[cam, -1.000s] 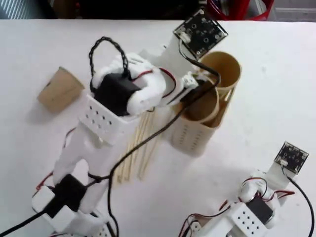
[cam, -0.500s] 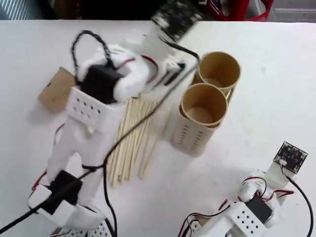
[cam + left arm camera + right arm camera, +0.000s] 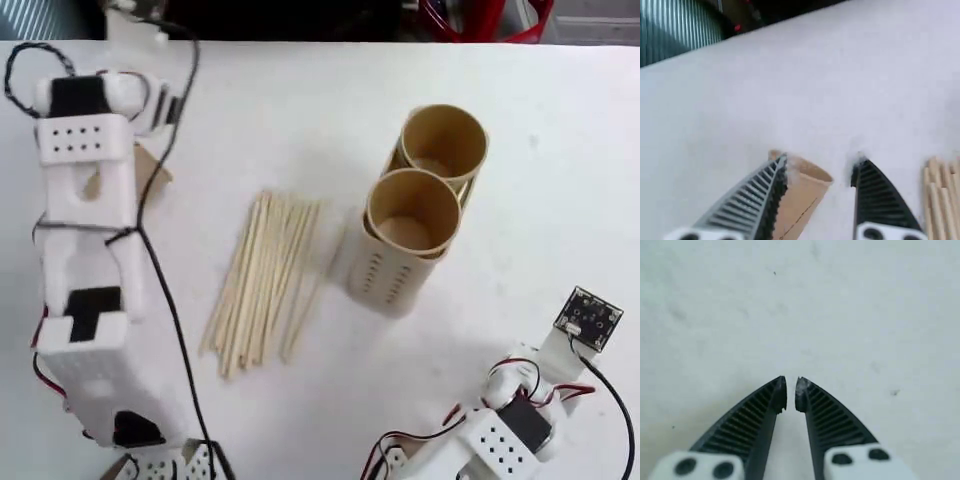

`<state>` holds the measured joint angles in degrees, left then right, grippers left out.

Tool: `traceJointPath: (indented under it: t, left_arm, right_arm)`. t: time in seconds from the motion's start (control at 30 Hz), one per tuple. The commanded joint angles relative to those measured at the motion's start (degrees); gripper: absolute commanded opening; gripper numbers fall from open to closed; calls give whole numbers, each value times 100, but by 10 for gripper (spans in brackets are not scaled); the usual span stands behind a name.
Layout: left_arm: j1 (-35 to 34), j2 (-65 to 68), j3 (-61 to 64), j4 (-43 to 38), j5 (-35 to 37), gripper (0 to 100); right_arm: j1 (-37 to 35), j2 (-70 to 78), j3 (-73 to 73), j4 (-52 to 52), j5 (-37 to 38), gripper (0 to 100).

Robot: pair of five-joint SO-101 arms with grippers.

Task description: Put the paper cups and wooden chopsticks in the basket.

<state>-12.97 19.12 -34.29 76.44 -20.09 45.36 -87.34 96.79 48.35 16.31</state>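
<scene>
Over a toppled paper cup (image 3: pixel 801 196) the left gripper (image 3: pixel 821 160) spreads apart, the right gripper (image 3: pixel 791 389) almost together.

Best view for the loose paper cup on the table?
Left wrist view: the paper cup lies on its side, rim visible, between the fingers of the open left gripper. In the high view the left arm hides most of it.

Bright, even light from above floods the white bench (image 3: pixel 300 110) in the high view, leaving its surface almost washed out. Shadows are soft and short: a pale one lies just left of the basket (image 3: pixel 385 275), and thin ones run along the chopsticks (image 3: pixel 262 285). The strip along the upper edge is dark. In the left wrist view the upper left corner is dim. In the right wrist view the bench looks duller, with no glare.
</scene>
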Motion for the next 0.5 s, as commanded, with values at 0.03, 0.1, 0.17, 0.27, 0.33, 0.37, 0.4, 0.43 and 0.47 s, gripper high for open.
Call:
traceJointPath:
  t: [0.03,0.1,0.17,0.27,0.33,0.37,0.4,0.43,0.47]
  left_arm:
    - [-796,409,18,-26,-132,207]
    - [-971,497,18,185,-325,172]
    - [-1121,576,18,413,-422,152]
    - [-1402,690,18,712,-448,159]
    - [-1560,778,18,765,-448,161]
    - [-1596,822,18,756,-510,161]
    - [-1613,840,-18,730,-607,161]
    - [-1604,840,-53,721,-668,161]
    - [-1552,813,-158,738,-651,161]
  right_arm:
    - [84,13,35,-75,-44,45]
    - [84,13,35,-75,-44,45]
    - [84,13,35,-75,-44,45]
    - [84,13,35,-75,-44,45]
    - [84,13,35,-75,-44,45]
    - [84,13,35,-75,-44,45]
    - [84,13,35,-75,-44,45]
    - [84,13,35,-75,-44,45]
    - [84,13,35,-75,-44,45]
